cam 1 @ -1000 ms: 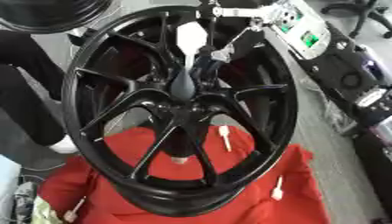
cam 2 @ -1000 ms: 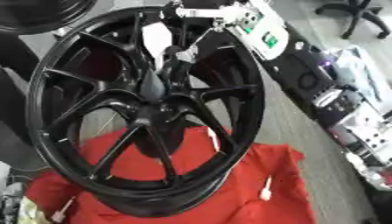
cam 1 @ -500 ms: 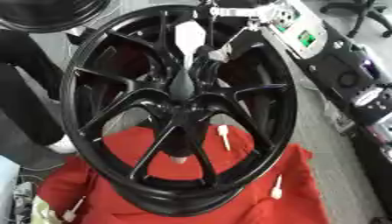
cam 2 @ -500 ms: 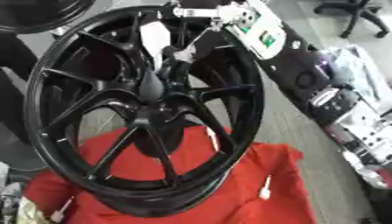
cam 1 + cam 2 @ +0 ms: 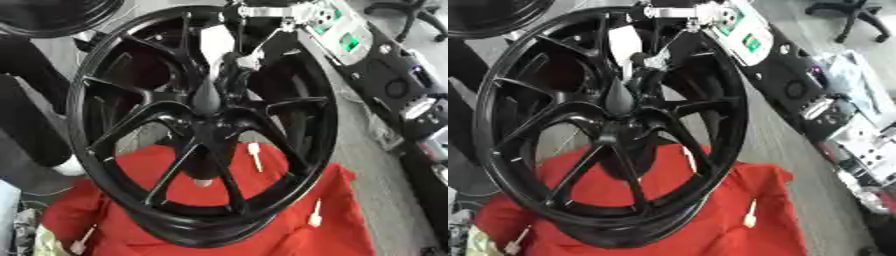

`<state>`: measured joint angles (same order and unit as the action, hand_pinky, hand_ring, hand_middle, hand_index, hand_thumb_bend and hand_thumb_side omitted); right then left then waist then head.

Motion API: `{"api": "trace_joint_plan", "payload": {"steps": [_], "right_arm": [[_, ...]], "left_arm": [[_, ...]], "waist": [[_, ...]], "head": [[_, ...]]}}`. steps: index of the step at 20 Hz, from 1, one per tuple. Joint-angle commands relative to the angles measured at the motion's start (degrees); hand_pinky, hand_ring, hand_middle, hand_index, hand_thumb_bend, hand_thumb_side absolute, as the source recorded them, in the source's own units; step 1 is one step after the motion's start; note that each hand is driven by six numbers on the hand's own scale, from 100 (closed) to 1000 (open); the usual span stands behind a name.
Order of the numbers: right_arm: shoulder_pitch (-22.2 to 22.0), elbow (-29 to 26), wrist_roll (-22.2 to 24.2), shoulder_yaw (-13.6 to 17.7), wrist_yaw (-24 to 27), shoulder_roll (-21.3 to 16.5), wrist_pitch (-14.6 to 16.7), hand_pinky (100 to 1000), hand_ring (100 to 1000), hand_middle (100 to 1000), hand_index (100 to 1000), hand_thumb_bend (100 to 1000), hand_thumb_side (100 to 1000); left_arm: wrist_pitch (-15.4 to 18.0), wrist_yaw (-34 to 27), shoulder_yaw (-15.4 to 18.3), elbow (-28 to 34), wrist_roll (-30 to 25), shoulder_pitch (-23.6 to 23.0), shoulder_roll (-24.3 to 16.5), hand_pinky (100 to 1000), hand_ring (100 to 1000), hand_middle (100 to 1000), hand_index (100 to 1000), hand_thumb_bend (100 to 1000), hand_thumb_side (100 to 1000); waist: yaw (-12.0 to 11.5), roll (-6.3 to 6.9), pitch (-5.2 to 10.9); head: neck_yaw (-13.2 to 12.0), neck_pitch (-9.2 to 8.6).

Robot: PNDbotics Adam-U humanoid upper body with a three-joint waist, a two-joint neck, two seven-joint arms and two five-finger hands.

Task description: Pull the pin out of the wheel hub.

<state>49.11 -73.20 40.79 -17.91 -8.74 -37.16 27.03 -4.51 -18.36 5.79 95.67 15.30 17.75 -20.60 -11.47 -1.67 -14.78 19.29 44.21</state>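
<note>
Left eye view is showing us the black wheel (image 5: 325,125) standing tilted on a red cloth (image 5: 262,236), its lower rim resting near the cloth's middle. The right hand (image 5: 208,97) is reaching in from the right edge onto the hub (image 5: 206,129). It is black against the black hub, so we cannot tell whether it is spread, pressed together or pinching anything. The left hand is not showing in either view. We are not making out the pin itself inside the hub. A pale stub (image 5: 203,182) is showing just below the hub between two spokes, and we are judging that it may be the pin's end, though we cannot be sure. Three loose white pins are lying on the cloth: one (image 5: 255,156) seen through the spokes, one (image 5: 314,215) near the right edge and one (image 5: 80,245) near the lower left corner. For the step in hand, we are thinking the hand should be settling squarely over the hub's centre and closing on the pin's head alone, not on a spoke. The pull should be running straight along the hub's axis, since a sideways tug is likely to be binding the pin or rocking the wheel on the soft cloth. With nothing visibly bracing the wheel, we are favouring a slow, even draw.
</note>
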Motion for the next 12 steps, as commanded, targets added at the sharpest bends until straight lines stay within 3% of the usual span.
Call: {"api": "trace_joint_plan", "payload": {"steps": [1,12], "right_arm": [[0.8,-0.7,11.2,-0.2,0.9,-1.9,9.9,948,804,487,726,100,427],[0.7,-0.1,11.2,-0.1,-0.4,-2.0,9.6,919,752,419,655,100,409]], "left_arm": [[-0.1,0.3,0.2,0.7,-0.1,0.8,-1.0,716,710,616,672,100,762],[-0.2,0.4,0.5,0.8,0.4,0.6,-1.0,715,706,614,671,100,760]], "waist": [[-0.1,0.16,0.76],[-0.4,-0.09,0.50]], "head": [[0.3,-0.09],[1.3,-0.09]]}}
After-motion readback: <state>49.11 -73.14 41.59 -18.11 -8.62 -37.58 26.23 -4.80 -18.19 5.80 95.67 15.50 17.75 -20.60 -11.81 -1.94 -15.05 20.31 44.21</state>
